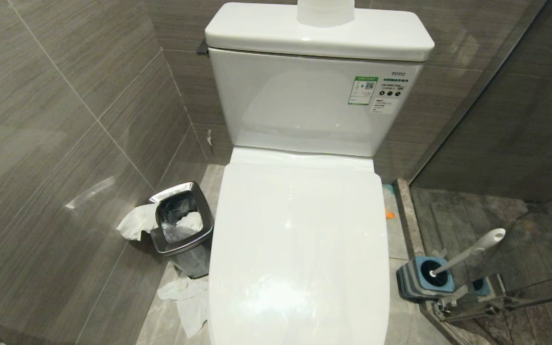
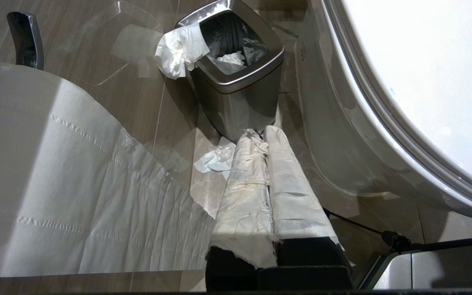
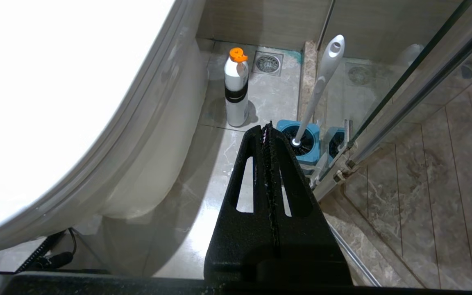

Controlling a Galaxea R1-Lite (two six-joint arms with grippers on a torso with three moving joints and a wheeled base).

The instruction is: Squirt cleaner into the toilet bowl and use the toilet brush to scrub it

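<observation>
Grippers first: my left gripper (image 2: 266,135) hangs low on the bin side of the toilet, paper-wrapped fingers (image 2: 247,180) pressed together, holding nothing. My right gripper (image 3: 268,129) is low on the shower side, black fingers (image 3: 260,196) shut flat against each other, empty too. Both look parked, nothing started yet I'd say.

Toilet lid (image 1: 300,239) is down, so the toilet bowl (image 3: 146,164) shows only as its outer wall; inside hidden. Lid has to come up before any squirting.

Toilet brush (image 3: 322,78) stands in its blue holder (image 3: 305,153) on the floor by the glass shower door (image 1: 520,143), handle leaning away from the toilet, easy for my right arm. Head of the brush is down in the holder, can't see it. Cleaner (image 3: 236,92) stands upright on the floor just beside the bowl's base, beyond the holder, orange cap on, near a floor drain (image 3: 268,63).

Other side: steel bin (image 1: 182,220) near the bowl, dark liner, crumpled tissue inside and one wad draped over the rim; more tissue (image 1: 185,297) on the floor in front of it. Farthest back, the tank (image 1: 314,96), with something white on top, possibly a paper roll, cropped.
</observation>
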